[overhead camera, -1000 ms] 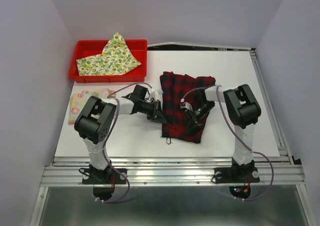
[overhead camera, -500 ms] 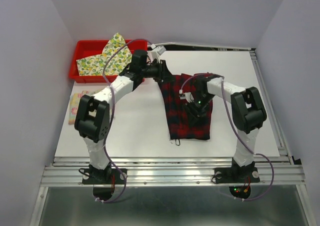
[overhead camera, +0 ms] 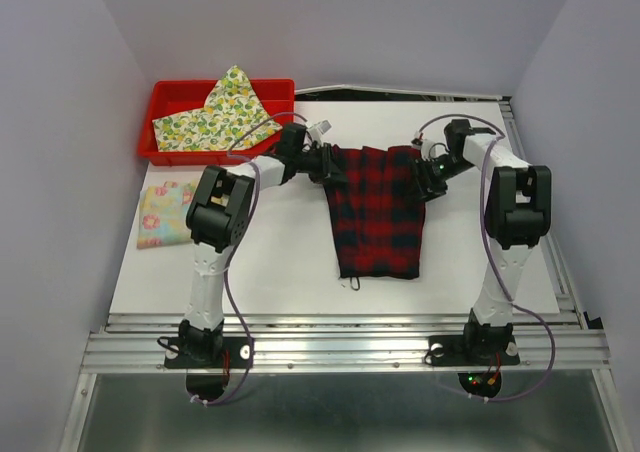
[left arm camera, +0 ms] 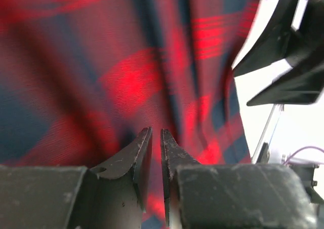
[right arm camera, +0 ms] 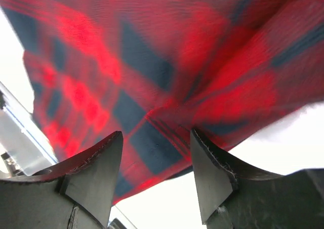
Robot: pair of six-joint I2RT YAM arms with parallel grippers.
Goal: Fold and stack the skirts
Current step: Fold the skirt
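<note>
The red-and-black plaid skirt [overhead camera: 376, 212] lies spread flat in the middle of the white table, its waistband toward me. My left gripper [overhead camera: 331, 163] is at the skirt's far left corner. In the left wrist view its jaws [left arm camera: 156, 134] are nearly closed on the plaid cloth [left arm camera: 126, 77]. My right gripper [overhead camera: 431, 173] is at the far right corner. In the right wrist view [right arm camera: 157, 140] it is open, with the skirt's edge [right arm camera: 152, 62] lying just beyond the fingertips. The lemon-print skirt [overhead camera: 218, 117] lies in the red tray. The floral skirt [overhead camera: 165, 212] lies folded at the table's left edge.
The red tray [overhead camera: 165, 153] stands at the back left corner. Grey walls close in on the left, the back and the right. A metal rail [overhead camera: 340, 324] runs along the near edge, behind the arm bases.
Both arms have swung from the skirt's middle to its far corners. The skirt went from crumpled to stretched flat, and the floral skirt is now uncovered at the left.
</note>
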